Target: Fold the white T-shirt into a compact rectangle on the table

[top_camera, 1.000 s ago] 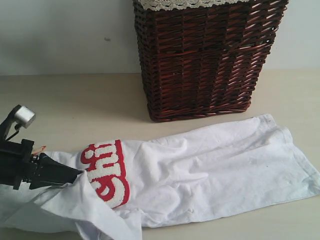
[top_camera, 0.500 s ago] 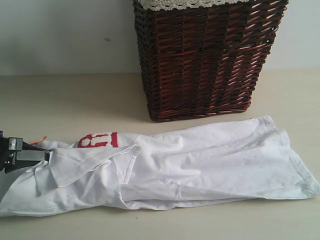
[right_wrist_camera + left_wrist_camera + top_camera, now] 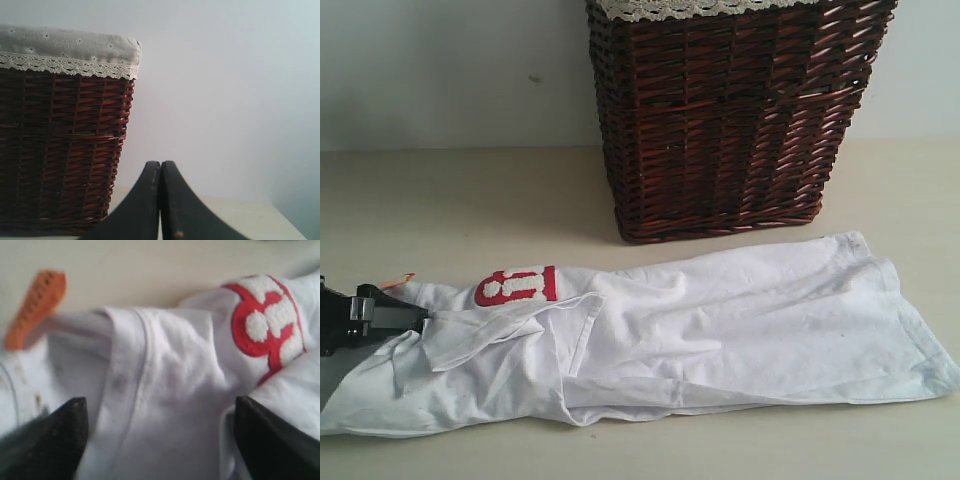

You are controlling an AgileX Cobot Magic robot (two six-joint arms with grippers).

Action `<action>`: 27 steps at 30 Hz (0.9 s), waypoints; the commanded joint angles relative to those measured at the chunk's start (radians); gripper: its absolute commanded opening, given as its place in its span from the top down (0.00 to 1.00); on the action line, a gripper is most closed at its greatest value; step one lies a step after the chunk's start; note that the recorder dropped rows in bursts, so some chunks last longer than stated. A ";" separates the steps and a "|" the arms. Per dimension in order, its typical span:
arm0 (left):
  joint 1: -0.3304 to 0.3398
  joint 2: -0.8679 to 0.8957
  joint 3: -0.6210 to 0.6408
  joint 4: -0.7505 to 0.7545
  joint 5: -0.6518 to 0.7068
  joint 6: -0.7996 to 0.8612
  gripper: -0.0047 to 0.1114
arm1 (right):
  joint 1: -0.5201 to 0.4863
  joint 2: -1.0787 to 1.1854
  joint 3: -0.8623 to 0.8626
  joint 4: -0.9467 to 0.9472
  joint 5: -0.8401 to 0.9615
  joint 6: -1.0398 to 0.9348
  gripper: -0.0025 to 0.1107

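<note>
The white T-shirt point(image 3: 720, 320) lies folded lengthways on the table point(image 3: 470, 200), stretched from the left edge to the right. Part of its red strip with fuzzy lettering point(image 3: 515, 285) shows near the collar end, beside the orange neck tag point(image 3: 398, 281). My left gripper point(image 3: 418, 318) sits low at the collar end with its jaws open. In the left wrist view the left gripper point(image 3: 160, 407) has its fingers spread wide over loose white cloth, between the tag point(image 3: 37, 305) and the lettering point(image 3: 267, 325). My right gripper point(image 3: 160, 165) is shut on nothing, off the table, facing the wall.
A tall dark brown wicker basket point(image 3: 730, 120) with a lace-trimmed liner stands just behind the shirt's middle, and its corner point(image 3: 60, 140) is well clear of the right gripper. Bare table lies behind the shirt on the left and along the front edge.
The left gripper dragged a lifted fold leftwards across the lettering and laid it flat. Its jaws have just opened and let go of the cloth. The right gripper stays shut.
</note>
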 commanded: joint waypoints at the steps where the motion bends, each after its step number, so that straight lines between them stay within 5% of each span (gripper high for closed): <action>1: 0.003 0.000 -0.045 -0.147 0.004 0.285 0.26 | -0.005 -0.007 0.005 0.001 -0.007 0.000 0.98; 6: 0.004 -0.054 -0.136 0.015 0.156 0.268 0.26 | -0.005 -0.007 0.005 0.001 -0.007 0.000 0.98; 9: 0.009 -0.113 -0.147 0.118 0.421 0.202 0.28 | -0.005 -0.007 0.005 0.001 -0.007 0.000 0.98; 15: -0.017 -0.261 -0.120 0.648 0.445 0.237 0.57 | -0.005 -0.007 0.005 0.001 -0.007 0.000 0.98; 18: -0.016 -0.308 -0.078 0.845 0.445 0.286 0.61 | -0.005 -0.007 0.005 0.001 -0.007 0.000 0.98; 22: -0.016 -0.333 -0.031 0.864 0.445 0.286 0.50 | -0.005 -0.007 0.005 0.001 -0.007 0.000 0.98; 27: -0.019 -0.336 0.024 0.874 0.445 0.286 0.53 | -0.005 -0.007 0.005 0.001 -0.007 0.000 0.98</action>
